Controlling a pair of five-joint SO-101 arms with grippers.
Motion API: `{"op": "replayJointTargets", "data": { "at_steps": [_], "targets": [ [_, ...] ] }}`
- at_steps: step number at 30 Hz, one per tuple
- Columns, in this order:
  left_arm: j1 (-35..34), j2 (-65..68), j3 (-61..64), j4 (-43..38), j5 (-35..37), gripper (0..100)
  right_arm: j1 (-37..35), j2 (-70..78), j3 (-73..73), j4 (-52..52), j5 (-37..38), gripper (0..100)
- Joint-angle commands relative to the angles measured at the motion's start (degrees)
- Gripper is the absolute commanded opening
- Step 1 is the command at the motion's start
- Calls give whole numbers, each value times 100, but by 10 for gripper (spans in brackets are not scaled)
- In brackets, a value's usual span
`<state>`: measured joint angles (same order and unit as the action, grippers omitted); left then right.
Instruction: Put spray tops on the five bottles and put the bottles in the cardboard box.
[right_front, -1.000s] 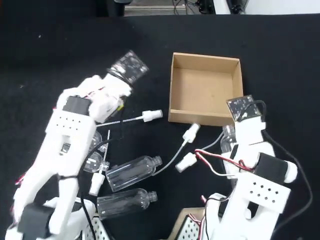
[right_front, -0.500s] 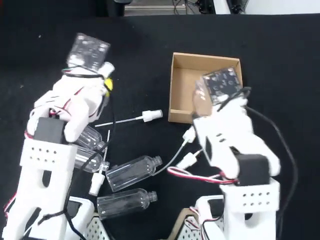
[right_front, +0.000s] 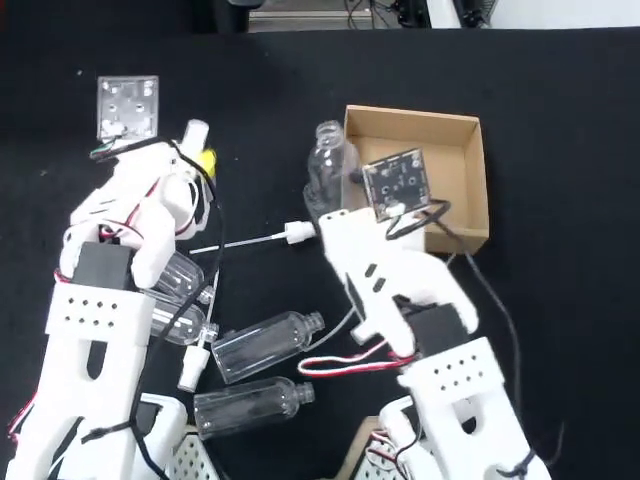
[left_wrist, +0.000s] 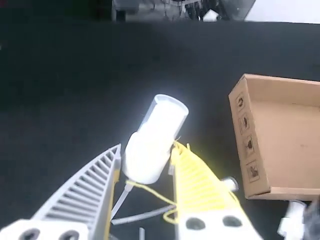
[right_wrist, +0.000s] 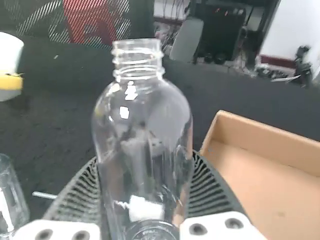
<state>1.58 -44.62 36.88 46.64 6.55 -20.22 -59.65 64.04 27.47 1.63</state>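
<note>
Looks like a robotics lab or workshop bench. Black cloth over the table (right_front: 560, 120), tangle of cables (right_front: 385, 12) along the top edge of the high view. Across the top of the right wrist view: dark equipment (right_wrist: 230, 25), something red and slatted (right_wrist: 95, 20), a white wall (right_wrist: 295, 20).

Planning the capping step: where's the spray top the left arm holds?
High view: the spray top is clamped in the left tool at upper left, left of the uncapped bottle the right tool holds by the cardboard box.
</note>
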Motion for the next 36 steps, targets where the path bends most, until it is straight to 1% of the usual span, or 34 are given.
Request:
{"op": "replayJointTargets", "data": {
  "at_steps": [1,6,10,14,17,20,23,27,30,32,36],
  "targets": [
    [-233,-167,48,-105,888,29,-211,13,154,-431,-79,11],
    [-585,-141,92,105,1055,29,-484,13,462,-475,-79,11],
    [-602,-167,233,114,1046,30,-826,13,567,-475,-79,11],
    [-567,-167,268,114,1046,32,-905,13,620,-475,-53,11],
    [-382,-167,224,114,1046,33,-905,48,620,-475,-79,11],
    [-48,-176,215,114,1046,33,-905,22,743,-475,-88,11],
    [224,-176,215,105,1046,33,-905,22,971,-712,-97,11],
    [338,-176,374,-519,1020,29,-905,22,1376,-1415,-97,11],
    [286,-176,602,-1064,1002,29,-905,13,1569,-1811,-70,11],
    [277,-229,708,-1231,1002,29,-905,13,1613,-1925,-70,11],
    [347,-765,927,-1257,1046,30,-905,13,1613,-1925,-88,11]
  ]
}}
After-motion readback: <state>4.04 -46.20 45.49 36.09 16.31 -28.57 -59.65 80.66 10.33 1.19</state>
